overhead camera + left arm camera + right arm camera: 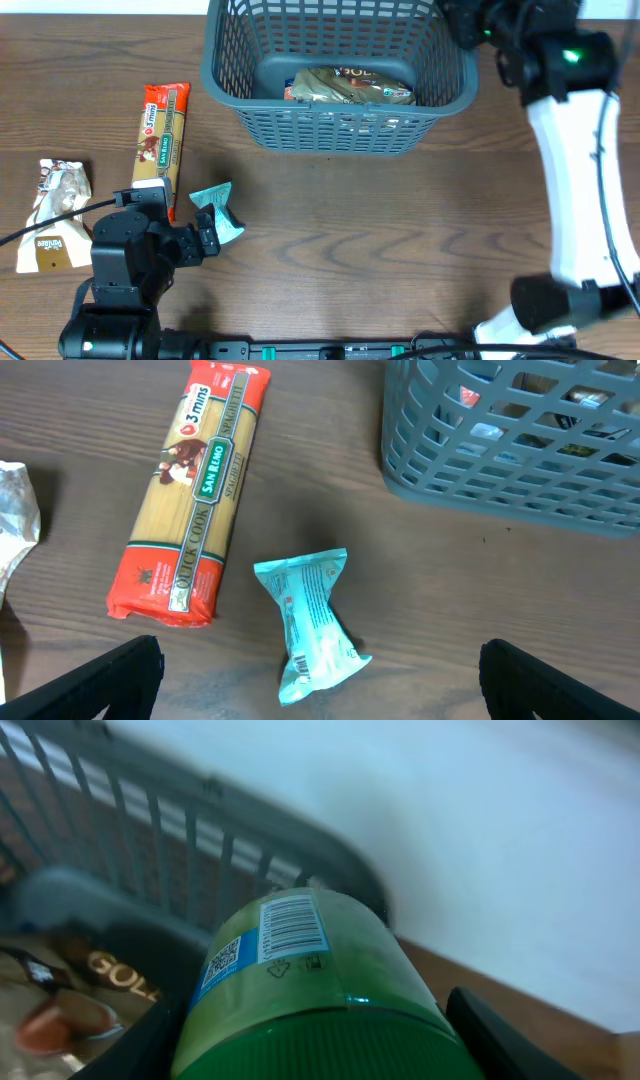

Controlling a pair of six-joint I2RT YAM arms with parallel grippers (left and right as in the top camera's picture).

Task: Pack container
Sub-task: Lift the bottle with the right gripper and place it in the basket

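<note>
The grey-blue lattice basket (pixel 340 125) stands at the table's far middle, with a brown-and-gold packet (pixel 350 85) lying in it. My left gripper (pixel 205 235) is open and high over a small teal packet (pixel 218 210). In the left wrist view the teal packet (pixel 310 622) lies between and ahead of the spread fingers (pixel 320 655). My right gripper (pixel 470 25) is at the basket's far right corner. In the right wrist view it (pixel 310 1040) is shut on a green-lidded jar (pixel 300 970) held above the basket rim (pixel 150 810).
A red-and-yellow spaghetti packet (pixel 162 135) lies left of the basket, just beyond the teal packet; it also shows in the left wrist view (pixel 195 490). A white-and-brown packet (pixel 55 215) lies at the far left. The right arm's white links rise along the right edge.
</note>
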